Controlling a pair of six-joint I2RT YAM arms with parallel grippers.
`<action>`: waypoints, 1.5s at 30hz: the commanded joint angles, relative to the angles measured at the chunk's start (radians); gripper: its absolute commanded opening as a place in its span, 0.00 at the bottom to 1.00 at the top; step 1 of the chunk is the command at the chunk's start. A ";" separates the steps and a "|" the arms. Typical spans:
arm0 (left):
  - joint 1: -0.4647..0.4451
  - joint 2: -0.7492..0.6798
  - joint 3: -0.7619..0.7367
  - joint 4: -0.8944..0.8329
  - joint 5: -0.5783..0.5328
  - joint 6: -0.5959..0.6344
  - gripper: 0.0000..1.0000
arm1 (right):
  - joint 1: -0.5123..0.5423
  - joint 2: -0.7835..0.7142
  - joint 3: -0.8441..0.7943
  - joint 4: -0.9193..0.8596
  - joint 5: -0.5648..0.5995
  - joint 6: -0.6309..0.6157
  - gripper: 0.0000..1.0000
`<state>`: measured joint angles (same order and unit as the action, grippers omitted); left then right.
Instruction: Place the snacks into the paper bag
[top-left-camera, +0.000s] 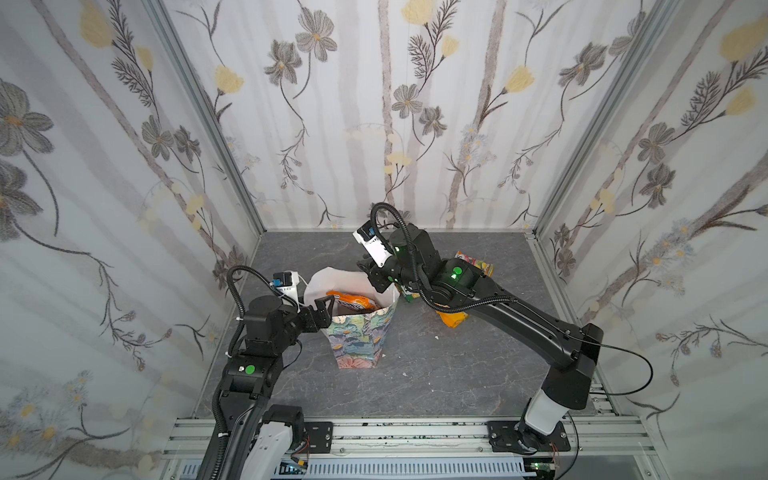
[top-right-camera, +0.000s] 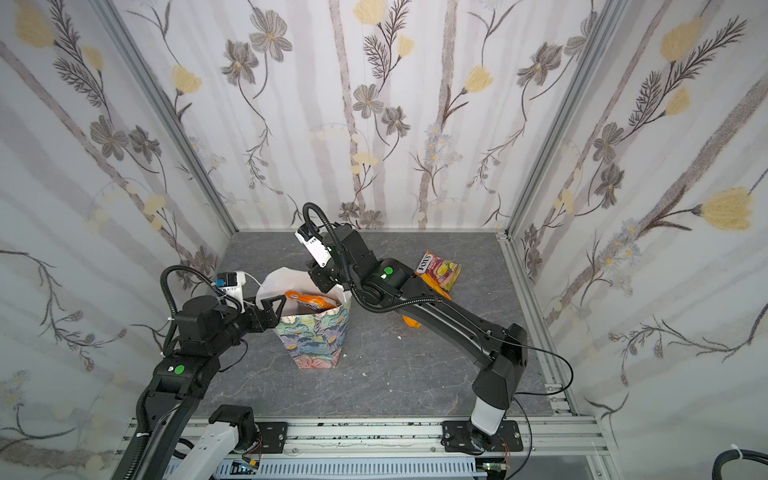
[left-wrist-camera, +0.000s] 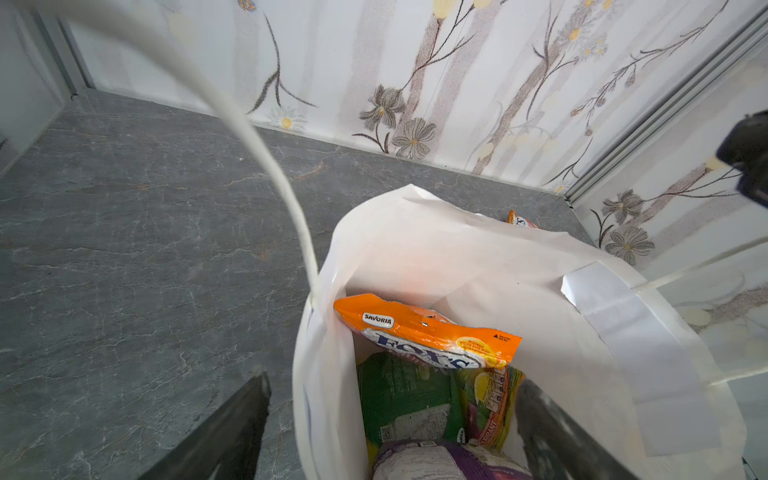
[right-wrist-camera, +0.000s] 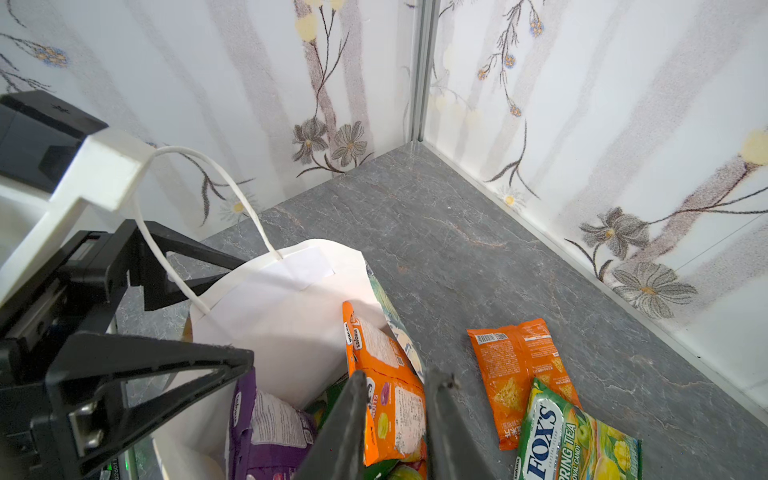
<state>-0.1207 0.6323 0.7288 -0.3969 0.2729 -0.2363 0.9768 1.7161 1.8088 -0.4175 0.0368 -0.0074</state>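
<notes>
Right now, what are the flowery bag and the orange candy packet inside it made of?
The bag looks like stiff matte paper: it creases sharply and its white inside is dull. The orange packet looks like shiny plastic or foil film: it crinkles and glints.

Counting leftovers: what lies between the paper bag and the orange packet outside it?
Nothing: bare table between paper bag and orange packet, right wrist view.
</notes>
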 joint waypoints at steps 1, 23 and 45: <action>0.001 -0.028 0.004 0.021 -0.048 0.003 0.92 | 0.003 -0.039 -0.017 0.058 0.001 0.024 0.25; -0.001 -0.149 0.015 -0.010 -0.140 -0.020 0.95 | -0.204 -0.484 -0.448 -0.029 0.342 0.241 0.42; -0.001 -0.138 0.000 0.007 -0.109 -0.020 0.97 | -0.270 -0.595 -1.017 0.057 0.231 0.491 0.52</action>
<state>-0.1230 0.4934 0.7307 -0.4221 0.1543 -0.2451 0.7280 1.1427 0.8352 -0.4637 0.3775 0.4236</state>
